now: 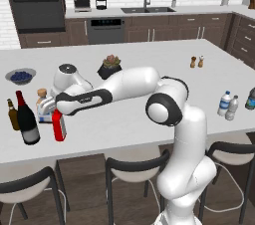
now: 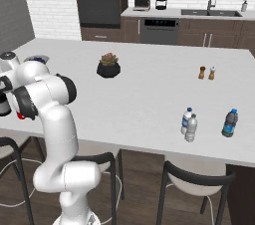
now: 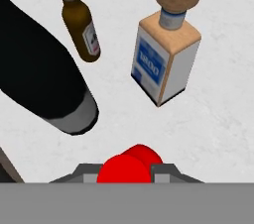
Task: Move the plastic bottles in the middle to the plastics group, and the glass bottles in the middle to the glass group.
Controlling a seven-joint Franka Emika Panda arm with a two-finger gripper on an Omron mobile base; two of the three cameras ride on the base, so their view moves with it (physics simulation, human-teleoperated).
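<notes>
Red bottle (image 3: 128, 166) between gripper (image 3: 127, 172) fingers

potted succulent (image 1: 110, 66), blueberry bowl (image 1: 20, 75), salt and pepper shakers (image 1: 196, 61)

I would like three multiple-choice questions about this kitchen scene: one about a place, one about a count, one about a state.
1. Where does the wine bottle stand?
A. beside the beer bottle
B. by the sink
C. next to the plant

2. How many clear water bottles stand together on the counter?
A. one
B. two
C. four

3. What is the state of the red bottle?
A. lying on its side
B. upright between the fingers of the gripper
C. on a stool

Answers: 1 A, the left base view shows the two side by side at the counter's left end. 2 B, the right base view shows a pair near the dark bottle. 3 B, it stands upright under the hand, with a finger on each side in the hand view.
</notes>
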